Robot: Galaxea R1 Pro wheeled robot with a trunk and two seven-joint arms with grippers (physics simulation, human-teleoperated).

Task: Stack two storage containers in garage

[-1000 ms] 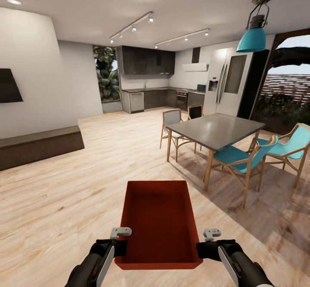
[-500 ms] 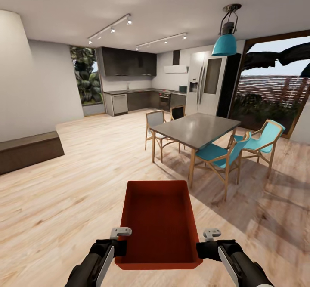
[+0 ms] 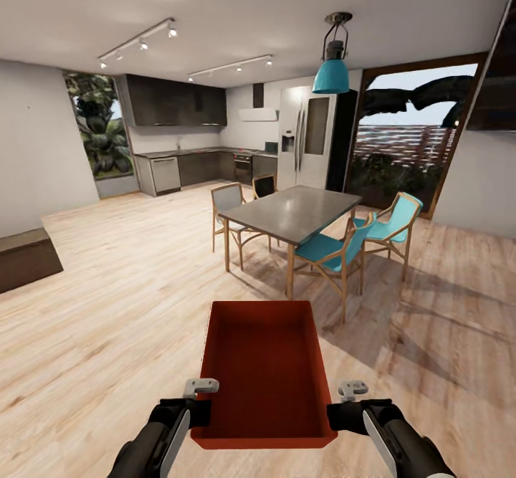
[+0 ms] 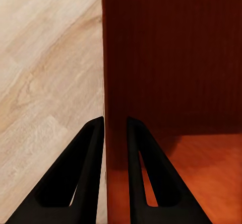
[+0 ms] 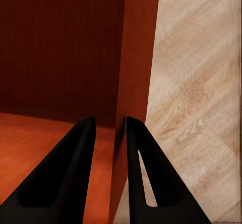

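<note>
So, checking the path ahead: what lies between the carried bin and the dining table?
Bare wood plank floor in the head view, between the storage container and dining table.

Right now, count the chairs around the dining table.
4. Two teal-seated chairs stand on the dining table's near and right sides; a light-backed one and a dark-backed one stand on its left and far sides. The table may hide more.

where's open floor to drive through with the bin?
Open plank floor runs ahead on the left, between the bench and the dining table, up to the kitchen. Right is open too, past the chairs around the table. Both pincers, left and right, clamp the bin.
</note>
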